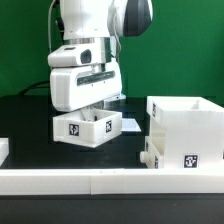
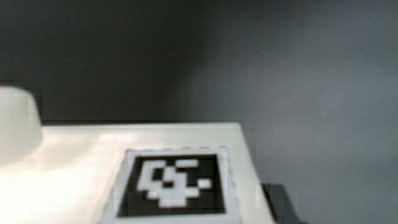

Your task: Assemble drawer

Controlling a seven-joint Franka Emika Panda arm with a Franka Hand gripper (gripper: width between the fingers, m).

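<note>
A small white open-topped tray (image 1: 87, 127) with a square tag on its front sits at the centre of the dark table. My gripper (image 1: 90, 110) reaches down into it from above, and its fingers close on the tray's wall. The fingertips are hidden by the tray. In the wrist view the tray's tagged white face (image 2: 125, 150) fills the lower part, very close. The tall boxy housing (image 1: 186, 125) stands at the exterior view's right, open at the top, with a tag low on its front. A second tray is not clearly visible.
A long low white border rail (image 1: 100, 181) runs along the front of the table. A small white piece (image 1: 3, 150) shows at the exterior view's left edge. A green wall stands behind the table.
</note>
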